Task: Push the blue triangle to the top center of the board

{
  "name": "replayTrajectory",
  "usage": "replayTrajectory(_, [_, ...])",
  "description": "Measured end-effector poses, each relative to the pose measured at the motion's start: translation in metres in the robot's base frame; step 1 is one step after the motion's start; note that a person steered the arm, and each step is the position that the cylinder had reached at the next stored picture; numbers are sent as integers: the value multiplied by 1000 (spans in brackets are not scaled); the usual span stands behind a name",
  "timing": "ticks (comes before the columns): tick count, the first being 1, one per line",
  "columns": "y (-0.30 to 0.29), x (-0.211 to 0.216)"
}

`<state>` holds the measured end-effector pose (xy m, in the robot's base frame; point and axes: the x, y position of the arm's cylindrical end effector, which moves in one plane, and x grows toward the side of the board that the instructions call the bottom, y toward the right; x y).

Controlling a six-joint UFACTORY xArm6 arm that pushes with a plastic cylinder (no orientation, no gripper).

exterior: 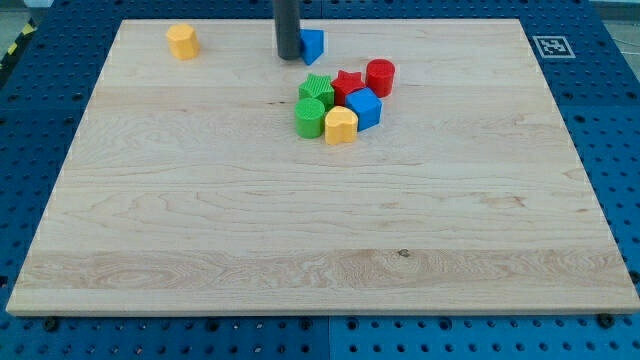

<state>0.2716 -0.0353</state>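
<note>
Wooden board (320, 230) on a blue perforated table (610, 120). My tip (289, 57), the lower end of a plain dark rod with nothing to open or close, rests near the middle of the board's top edge, touching the left side of the blue triangle (313, 45) and holding nothing. A yellow block (183, 42) sits near the top-left corner. Just below the triangle lies a cluster: green block (316, 90), green cylinder (310, 117), red star (347, 84), red cylinder (380, 76), blue cube (364, 108), yellow heart-like block (341, 125). A printed marker (549, 45) occupies the top-right corner.
</note>
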Motion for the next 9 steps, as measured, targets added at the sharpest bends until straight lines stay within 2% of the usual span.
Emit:
replayTrajectory(1, [31, 32])
replayTrajectory(3, [95, 39])
replayTrajectory(4, [94, 37])
replayTrajectory(9, [7, -18])
